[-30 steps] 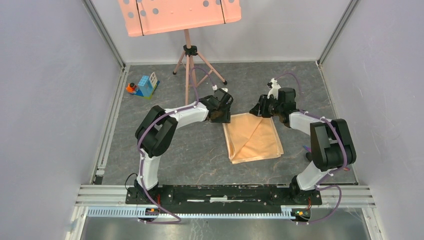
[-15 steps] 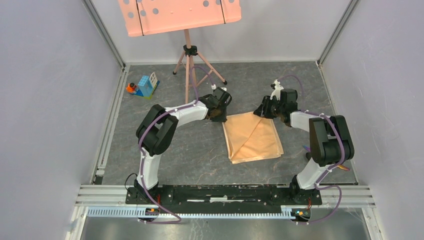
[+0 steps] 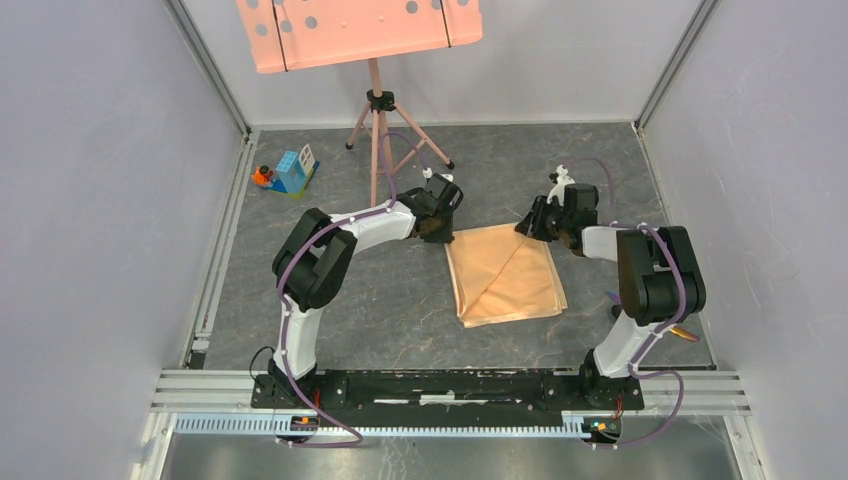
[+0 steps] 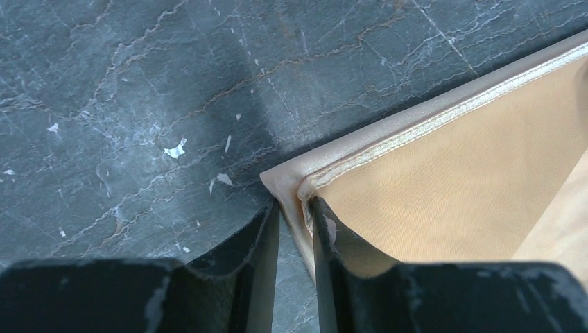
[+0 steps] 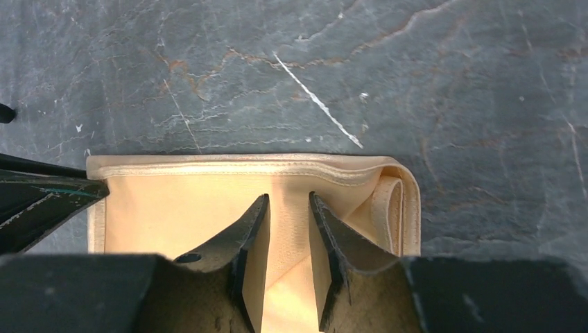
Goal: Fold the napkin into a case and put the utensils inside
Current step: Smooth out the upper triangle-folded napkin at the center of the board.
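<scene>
The napkin (image 3: 505, 275) lies flat on the dark floor, folded into an oblong with a diagonal fold across it. My left gripper (image 3: 438, 228) is at its far left corner. In the left wrist view the jaws (image 4: 295, 207) stand narrowly apart astride the hemmed corner of the napkin (image 4: 451, 173), and floor shows between them. My right gripper (image 3: 530, 222) hovers over the far right corner. In the right wrist view its jaws (image 5: 288, 198) are slightly apart above the flat cloth (image 5: 187, 201) and hold nothing. The utensils are not clearly in view. A slim orange tip (image 3: 686, 333) shows by the right elbow.
A salmon-pink perforated music-stand tray (image 3: 360, 30) on a tripod (image 3: 378, 140) stands at the back. A small toy block set (image 3: 290, 172) sits at the far left. Grey walls close in both sides. A metal rail (image 3: 450, 385) runs along the front.
My right gripper has come down lower over the napkin's far right corner. My left gripper has shifted only slightly at its corner. The napkin lies as before.
</scene>
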